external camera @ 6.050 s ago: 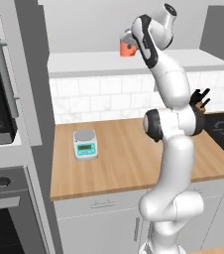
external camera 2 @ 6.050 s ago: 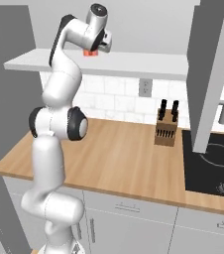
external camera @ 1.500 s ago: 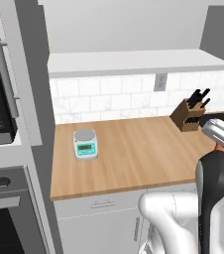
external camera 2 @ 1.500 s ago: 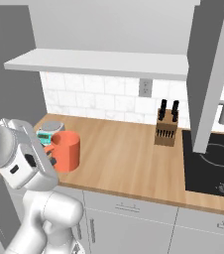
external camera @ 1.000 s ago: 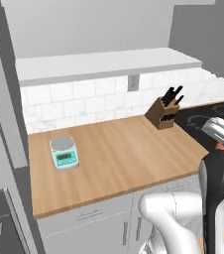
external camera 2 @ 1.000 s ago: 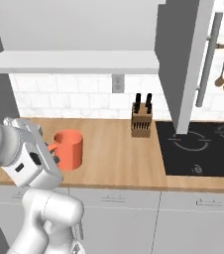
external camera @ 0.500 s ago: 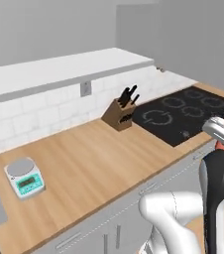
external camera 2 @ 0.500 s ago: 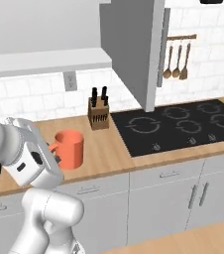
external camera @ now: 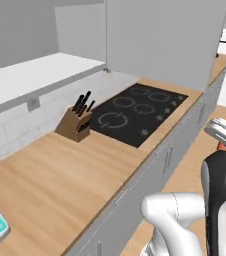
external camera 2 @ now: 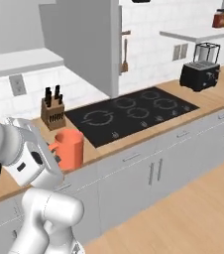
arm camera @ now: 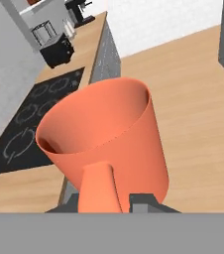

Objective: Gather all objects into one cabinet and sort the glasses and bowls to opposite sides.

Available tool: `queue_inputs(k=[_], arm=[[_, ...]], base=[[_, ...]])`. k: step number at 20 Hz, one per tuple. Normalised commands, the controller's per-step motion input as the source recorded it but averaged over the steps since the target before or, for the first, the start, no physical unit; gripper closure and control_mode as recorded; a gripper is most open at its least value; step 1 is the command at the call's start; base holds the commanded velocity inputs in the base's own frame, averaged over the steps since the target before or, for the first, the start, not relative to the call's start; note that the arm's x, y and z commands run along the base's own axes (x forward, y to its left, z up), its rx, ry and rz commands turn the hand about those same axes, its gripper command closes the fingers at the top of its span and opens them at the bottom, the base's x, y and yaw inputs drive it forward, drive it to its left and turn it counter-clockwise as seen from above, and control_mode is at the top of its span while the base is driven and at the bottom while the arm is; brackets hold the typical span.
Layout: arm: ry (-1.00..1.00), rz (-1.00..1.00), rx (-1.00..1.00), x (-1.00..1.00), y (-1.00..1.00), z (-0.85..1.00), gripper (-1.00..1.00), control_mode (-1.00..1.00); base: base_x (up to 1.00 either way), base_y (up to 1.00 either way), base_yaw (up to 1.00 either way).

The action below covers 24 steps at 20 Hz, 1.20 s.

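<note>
At the hand view's centre: orange mug [arm camera: 106, 141], upright, mouth open, handle at six o'clock pinched in the gripper [arm camera: 104, 201], jaws clamped on it. Carried low beside the robot, probably in transit toward the cabinet. Around: hob [external camera 2: 131, 114] at ten o'clock, knife block [external camera 2: 53, 113] beside it, toaster [external camera 2: 199, 73] far off. Nothing blocking close by.

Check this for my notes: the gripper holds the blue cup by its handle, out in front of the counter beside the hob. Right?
Not quite: it is the orange mug that the gripper holds by its handle, as the hand view shows. The counter and hob part stands.
</note>
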Motion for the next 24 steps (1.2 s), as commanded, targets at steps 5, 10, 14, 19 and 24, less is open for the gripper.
queue_inputs(k=[5,10,14,19,24], arm=[[0.0,0.0,0.0,0.0,0.0,0.0,1.0,1.0],[0.0,0.0,0.0,0.0,0.0,0.0,1.0,1.0],[0.0,0.0,0.0,0.0,0.0,0.0,1.0,1.0],[0.0,0.0,0.0,0.0,0.0,0.0,1.0,1.0],[0.0,0.0,0.0,0.0,0.0,0.0,1.0,1.0]], base=[[0.0,-0.22,-0.51],[0.0,-0.31,-0.49],[0.05,-0.41,-0.5],[0.36,-0.59,-0.45],[0.95,-0.63,-0.24]])
